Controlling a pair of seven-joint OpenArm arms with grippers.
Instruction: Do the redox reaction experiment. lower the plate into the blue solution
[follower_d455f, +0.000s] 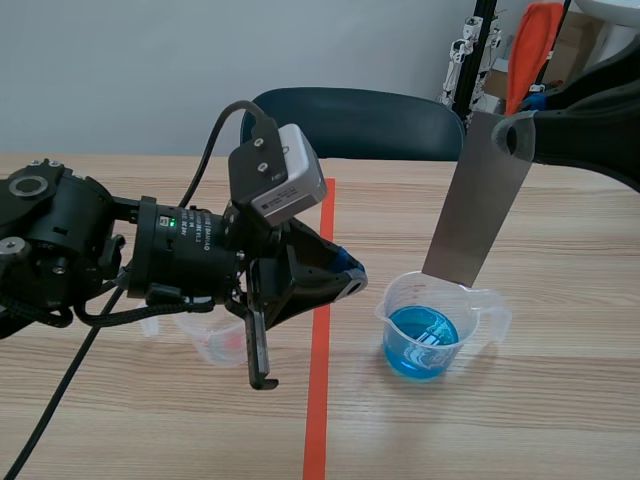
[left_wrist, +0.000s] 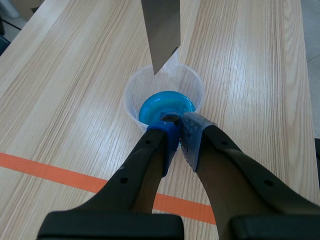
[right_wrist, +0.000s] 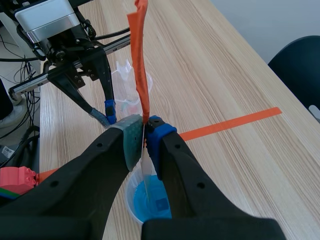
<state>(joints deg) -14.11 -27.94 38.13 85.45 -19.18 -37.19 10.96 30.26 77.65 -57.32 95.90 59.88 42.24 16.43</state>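
Note:
A grey metal plate (follower_d455f: 478, 200) hangs upright from my right gripper (follower_d455f: 516, 136), which is shut on its top corner. The plate's lower edge sits about level with the rim of a clear beaker (follower_d455f: 440, 325) holding blue solution (follower_d455f: 420, 340); it does not reach the liquid. In the right wrist view the plate (right_wrist: 141, 75) shows edge-on between my pads (right_wrist: 131, 137), with the blue solution (right_wrist: 150, 200) below. My left gripper (left_wrist: 177, 125) is shut on nothing, its tips close to the beaker's (left_wrist: 165, 95) near side. The plate (left_wrist: 161, 30) hangs ahead of it.
A second, empty clear beaker (follower_d455f: 215, 340) stands under the left arm, left of the orange tape line (follower_d455f: 320, 350). A dark chair (follower_d455f: 350, 120) sits behind the table's far edge. A red toy brick (right_wrist: 15, 180) lies off to one side in the right wrist view.

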